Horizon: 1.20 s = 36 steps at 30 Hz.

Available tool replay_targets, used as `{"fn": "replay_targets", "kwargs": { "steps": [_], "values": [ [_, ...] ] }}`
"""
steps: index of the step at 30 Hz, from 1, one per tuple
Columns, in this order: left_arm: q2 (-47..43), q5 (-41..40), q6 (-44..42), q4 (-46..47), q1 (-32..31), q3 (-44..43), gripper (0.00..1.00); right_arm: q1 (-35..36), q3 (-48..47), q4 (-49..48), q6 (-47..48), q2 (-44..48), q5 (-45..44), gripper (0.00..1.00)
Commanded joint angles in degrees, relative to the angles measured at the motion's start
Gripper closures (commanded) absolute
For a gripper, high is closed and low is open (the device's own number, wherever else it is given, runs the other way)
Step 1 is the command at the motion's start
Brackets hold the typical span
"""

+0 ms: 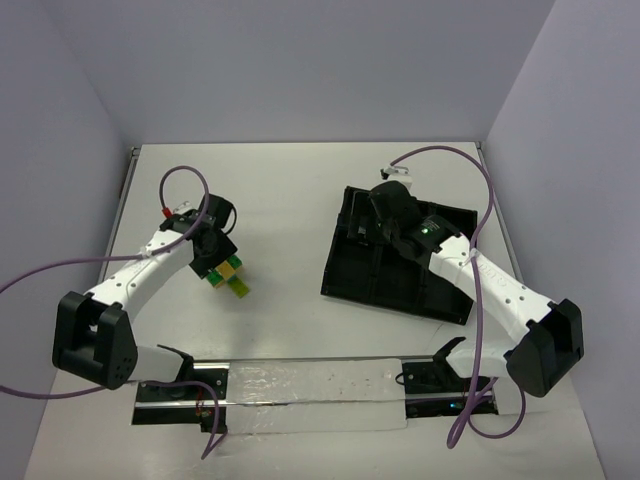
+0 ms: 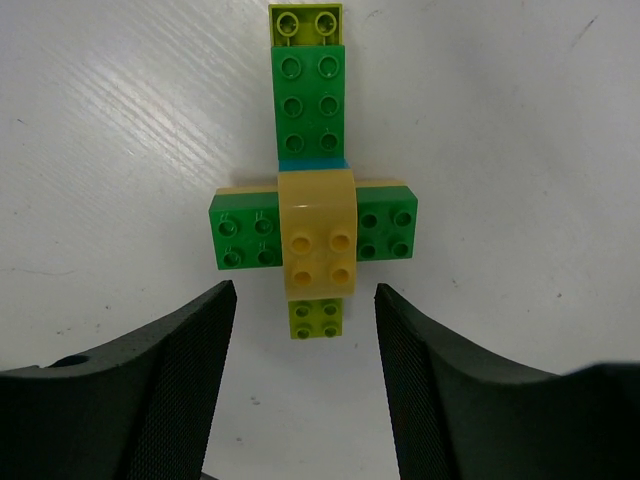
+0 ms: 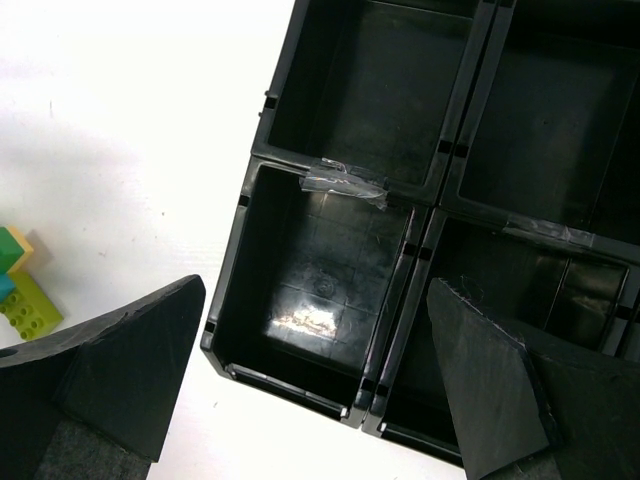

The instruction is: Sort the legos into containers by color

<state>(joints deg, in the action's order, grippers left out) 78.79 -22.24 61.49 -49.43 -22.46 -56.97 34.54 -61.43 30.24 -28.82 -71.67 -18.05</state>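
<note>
The legos (image 2: pixel 318 235) lie joined in a cross-shaped cluster on the white table: a yellow brick on top of a green brick (image 2: pixel 243 232), a long green brick (image 2: pixel 310 100), a lime brick (image 2: pixel 305 25) at the far end, a small lime brick (image 2: pixel 318 318) at the near end and a sliver of blue. My left gripper (image 2: pixel 305 390) hovers over the cluster (image 1: pixel 231 277), open, with the small lime brick just ahead of its fingertips. The containers are compartments of a black tray (image 1: pixel 385 285). My right gripper (image 3: pixel 310 400) hangs open above the tray's empty compartments (image 3: pixel 320 290).
A shiny strip (image 1: pixel 310 385) runs along the near table edge between the arm bases. Purple cables loop from both arms. Grey walls close the table at the back and sides. Bits of clear tape (image 3: pixel 345 182) sit on the tray's dividers.
</note>
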Motion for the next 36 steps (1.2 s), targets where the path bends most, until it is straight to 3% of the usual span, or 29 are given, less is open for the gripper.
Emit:
{"fn": "replay_targets", "kwargs": {
  "steps": [1, 13, 18, 25, 29, 32, 36],
  "values": [
    [1.61, 0.18, 1.4, 3.04, -0.48, 0.4, 0.35, 0.4, -0.32, -1.84, 0.91, -0.53, -0.23, 0.0],
    [5.84, 0.53, 3.1, 4.6, -0.57, 1.24, 0.45, 0.44, -0.54, -0.8, 1.66, -0.22, -1.45, 0.0],
    [5.85, 0.09, 3.13, 4.16, -0.48, 0.91, 0.62, 0.43, -0.53, -0.71, 1.66, -0.31, -1.28, 0.0],
    [-0.42, 3.53, -7.31, 5.96, -0.54, -1.74, 1.0, 0.41, -2.27, 1.24, 1.57, -1.1, -2.59, 0.0],
    [-5.04, 9.42, -16.94, 8.65, -0.48, -4.82, 1.0, 0.35, -3.26, 1.3, 3.51, -1.02, 0.76, 0.0],
    [-5.53, 16.02, -22.15, 9.74, -0.48, -8.78, 1.0, 0.37, -4.25, -0.85, 5.35, -0.49, 8.72, 0.0],
    [-6.08, 22.46, -24.67, 12.07, -0.48, -10.94, 1.0, 0.47, -7.11, -2.73, 5.8, -1.06, 15.63, 0.02]
  ]
}}
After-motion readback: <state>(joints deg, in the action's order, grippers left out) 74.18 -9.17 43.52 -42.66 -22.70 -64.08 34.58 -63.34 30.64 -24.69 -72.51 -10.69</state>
